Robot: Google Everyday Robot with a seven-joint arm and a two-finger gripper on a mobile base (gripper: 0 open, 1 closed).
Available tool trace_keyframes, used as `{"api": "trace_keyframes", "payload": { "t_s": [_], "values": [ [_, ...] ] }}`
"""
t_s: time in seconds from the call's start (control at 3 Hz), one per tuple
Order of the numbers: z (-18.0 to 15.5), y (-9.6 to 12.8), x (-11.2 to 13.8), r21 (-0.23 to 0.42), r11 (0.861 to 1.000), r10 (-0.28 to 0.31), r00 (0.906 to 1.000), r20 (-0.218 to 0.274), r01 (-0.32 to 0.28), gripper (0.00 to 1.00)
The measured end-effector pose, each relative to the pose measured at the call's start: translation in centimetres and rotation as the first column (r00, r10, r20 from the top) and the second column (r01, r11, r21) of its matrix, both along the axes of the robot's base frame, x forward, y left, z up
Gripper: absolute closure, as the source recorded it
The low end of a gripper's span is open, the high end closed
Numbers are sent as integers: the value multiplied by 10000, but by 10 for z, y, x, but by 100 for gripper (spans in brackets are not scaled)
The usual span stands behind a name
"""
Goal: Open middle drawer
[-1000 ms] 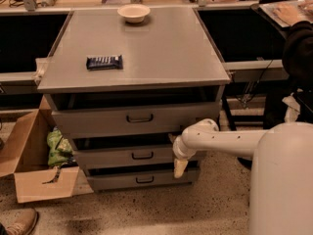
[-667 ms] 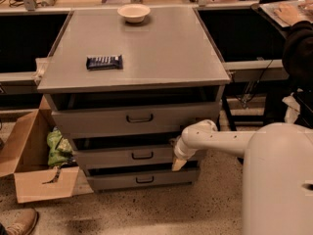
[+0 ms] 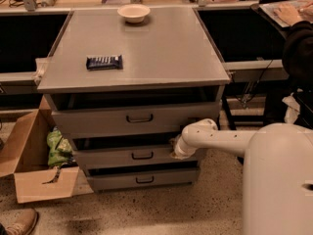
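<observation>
Middle drawer (image 3: pixel 107 158): between the taller top drawer (image 3: pixel 98 121) and the short bottom drawer (image 3: pixel 117 181), dark handle (image 3: pixel 142 155) at its centre.
Gripper (image 3: pixel 174 151): against the right end of that drawer's front, well right of the handle (whether open or closed, I cannot tell).
Likely reason: catching the front's edge, not the small handle.
Next: a straight, level pull outward.

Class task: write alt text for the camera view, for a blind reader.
The robot's hand is at the right end of the middle drawer of a grey cabinet. A bowl and a dark wrapped bar lie on top.
</observation>
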State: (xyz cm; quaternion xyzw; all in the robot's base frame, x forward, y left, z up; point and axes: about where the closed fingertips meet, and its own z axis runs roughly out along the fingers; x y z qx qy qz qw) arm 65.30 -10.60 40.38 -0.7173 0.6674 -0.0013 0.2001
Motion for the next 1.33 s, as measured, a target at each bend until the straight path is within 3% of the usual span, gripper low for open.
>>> {"api": "trace_keyframes", "payload": {
  "t_s": [0.33, 1.33],
  "values": [
    [1, -1, 3, 1, 10000, 0, 10000, 1, 0, 97],
    [10, 0, -4, 211, 9998, -71, 9999, -155, 74, 100]
  ]
}}
